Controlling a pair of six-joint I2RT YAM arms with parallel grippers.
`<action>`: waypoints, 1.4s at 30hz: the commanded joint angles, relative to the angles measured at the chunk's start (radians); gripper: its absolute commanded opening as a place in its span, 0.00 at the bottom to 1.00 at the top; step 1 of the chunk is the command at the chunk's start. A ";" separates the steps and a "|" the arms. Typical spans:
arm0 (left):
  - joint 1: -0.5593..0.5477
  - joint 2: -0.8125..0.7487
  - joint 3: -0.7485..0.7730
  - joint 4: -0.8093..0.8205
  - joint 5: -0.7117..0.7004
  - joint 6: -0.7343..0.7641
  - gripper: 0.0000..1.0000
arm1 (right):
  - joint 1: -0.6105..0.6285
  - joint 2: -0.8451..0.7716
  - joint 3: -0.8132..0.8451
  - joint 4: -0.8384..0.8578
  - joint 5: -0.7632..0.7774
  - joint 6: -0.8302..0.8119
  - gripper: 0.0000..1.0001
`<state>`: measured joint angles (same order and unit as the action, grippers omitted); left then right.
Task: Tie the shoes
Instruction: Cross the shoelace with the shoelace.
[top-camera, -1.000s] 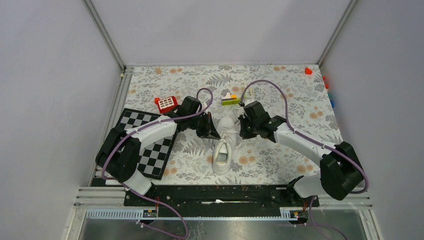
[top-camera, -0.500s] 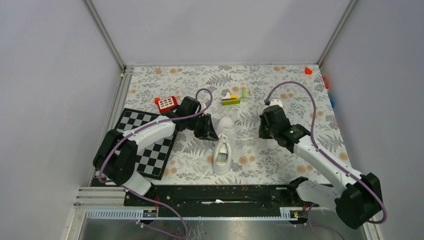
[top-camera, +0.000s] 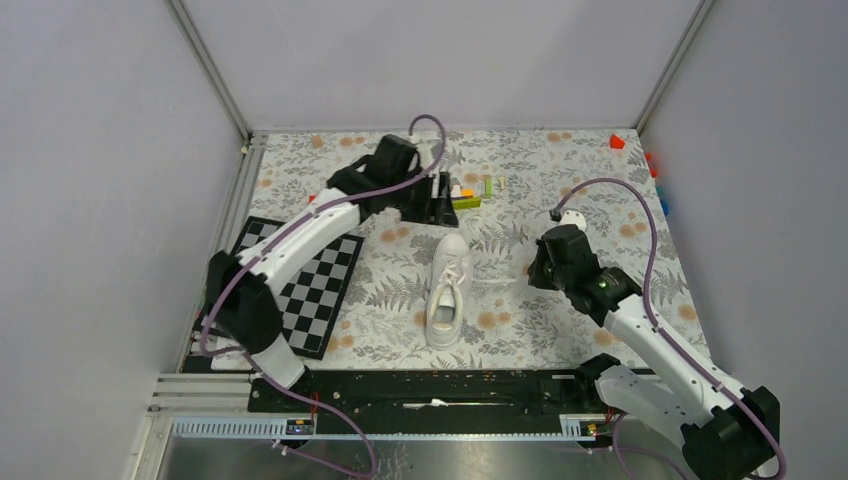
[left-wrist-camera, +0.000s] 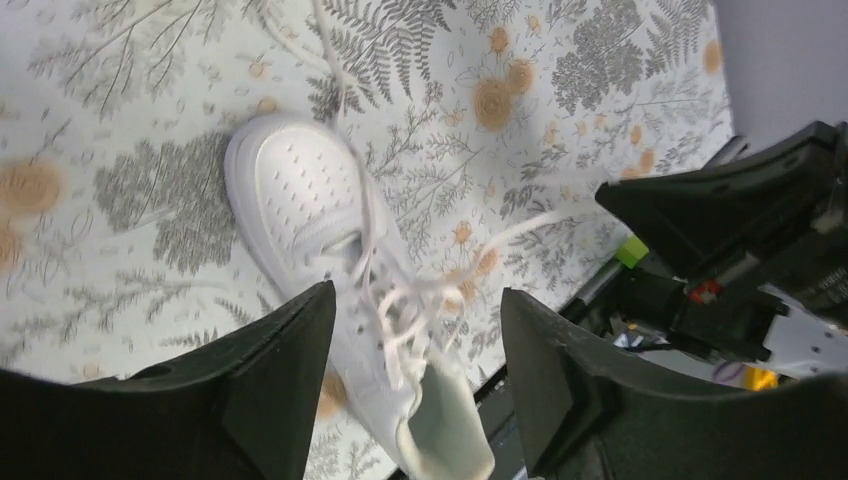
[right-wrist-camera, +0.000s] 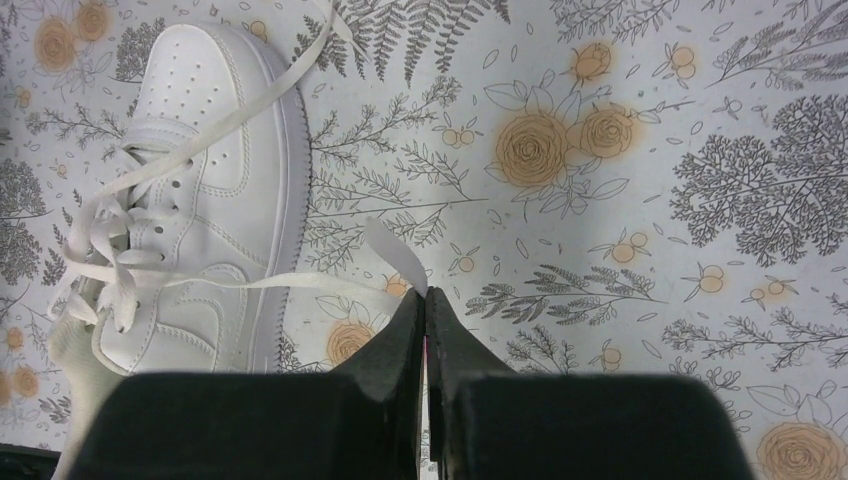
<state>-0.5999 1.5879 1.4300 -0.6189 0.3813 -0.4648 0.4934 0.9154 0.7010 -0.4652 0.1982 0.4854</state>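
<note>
The white shoe (top-camera: 447, 290) lies on the floral table mid-field, toe pointing away, its laces loose. My right gripper (top-camera: 537, 268) stands just right of it, shut on one white lace (right-wrist-camera: 392, 252) that runs back to the eyelets of the shoe (right-wrist-camera: 215, 150). The right gripper (right-wrist-camera: 425, 296) pinches that lace at its very tips. My left gripper (top-camera: 438, 197) hangs raised beyond the toe, open and holding nothing. In the left wrist view the shoe (left-wrist-camera: 310, 200) shows below and between the spread jaws of the left gripper (left-wrist-camera: 415, 345), with a free lace (left-wrist-camera: 335, 70) trailing past the toe.
A black-and-white checkerboard (top-camera: 305, 290) lies left of the shoe. Small coloured blocks (top-camera: 470, 195) sit just right of the left gripper. A red piece (top-camera: 617, 141) is at the far right corner. Grey walls close in the table on three sides.
The left gripper opened, let go of its lace, and rose away beyond the toe. The right gripper pulled its lace out to the right.
</note>
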 joint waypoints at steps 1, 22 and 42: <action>-0.087 0.194 0.180 -0.106 -0.109 0.110 0.64 | -0.004 -0.037 -0.023 -0.006 -0.032 0.047 0.00; -0.255 0.537 0.478 -0.271 -0.426 0.203 0.53 | -0.004 -0.070 -0.063 -0.004 -0.067 0.070 0.00; -0.266 0.549 0.460 -0.267 -0.422 0.214 0.08 | -0.005 -0.080 -0.069 -0.003 -0.048 0.054 0.00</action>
<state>-0.8608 2.1315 1.8660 -0.8890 -0.0204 -0.2600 0.4923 0.8440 0.6304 -0.4808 0.1375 0.5480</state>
